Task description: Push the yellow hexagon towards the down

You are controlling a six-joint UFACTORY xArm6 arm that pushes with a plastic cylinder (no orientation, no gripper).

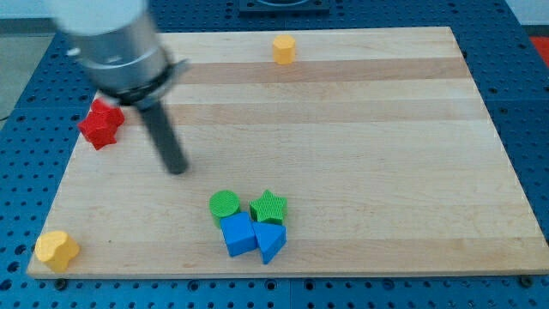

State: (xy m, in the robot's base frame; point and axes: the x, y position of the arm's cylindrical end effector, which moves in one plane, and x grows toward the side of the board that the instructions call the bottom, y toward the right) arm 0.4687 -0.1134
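The yellow hexagon [284, 49] sits near the top edge of the wooden board [360, 129], a little left of centre. My tip [177, 168] is on the board at the left, far below and left of the hexagon. It is right of and below the red block [101, 125] and above and left of the cluster of green and blue blocks.
A green cylinder [225, 204], a green star [269, 207], a blue cube [238, 233] and a blue triangular block [270, 241] cluster near the bottom centre. A yellow heart-like block [57, 250] lies at the bottom left corner. The arm's grey body [111, 39] fills the top left.
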